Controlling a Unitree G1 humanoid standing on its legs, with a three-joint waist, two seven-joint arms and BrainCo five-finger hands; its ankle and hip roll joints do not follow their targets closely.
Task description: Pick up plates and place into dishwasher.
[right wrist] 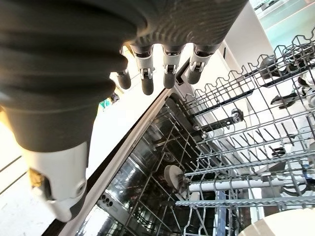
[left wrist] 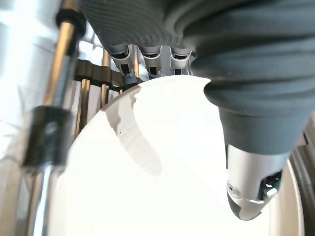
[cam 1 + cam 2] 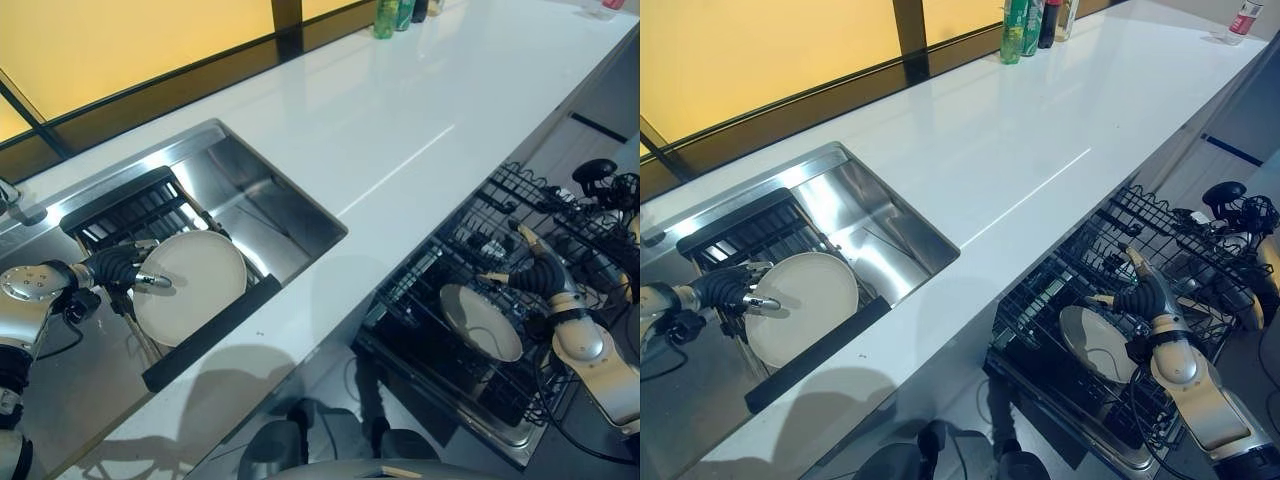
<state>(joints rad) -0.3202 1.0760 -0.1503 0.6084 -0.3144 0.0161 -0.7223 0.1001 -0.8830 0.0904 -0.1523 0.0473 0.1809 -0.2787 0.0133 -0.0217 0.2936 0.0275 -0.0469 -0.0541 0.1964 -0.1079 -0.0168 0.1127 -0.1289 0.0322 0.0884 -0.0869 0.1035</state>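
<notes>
A white plate [image 3: 195, 283] stands tilted in the dark rack [image 3: 130, 215] over the steel sink [image 3: 270, 200], its lower edge against the black bar [image 3: 215, 335] at the front of the rack. The left hand [image 3: 118, 268] reaches in from the left side at the plate's rim, arm roughly level; in the left wrist view its fingers [image 2: 150, 61] drop behind the far rim of the plate while the thumb [image 2: 253, 187] lies over the white face, so the plate's edge sits between thumb and fingers of the wide-open hand. A second plate [image 3: 482, 322], greyish and tilted, stands in the dishwasher rack [image 3: 500, 260], which is pulled out below the edge of the white bench [image 3: 400, 130]. The right hand [image 3: 535, 272] is above and just beside this plate on its right, the forearm coming up from the lower right and the wrist bent toward the rack. In the right wrist view its fingers [image 1: 167, 64] are only loosely bent and spread apart from the thumb [image 1: 59, 182], with nothing between them; a pale curve of the plate shows at the corner of that view, apart from the fingers. Bottles [image 3: 398, 14] stand at the far end of the bench by the window
</notes>
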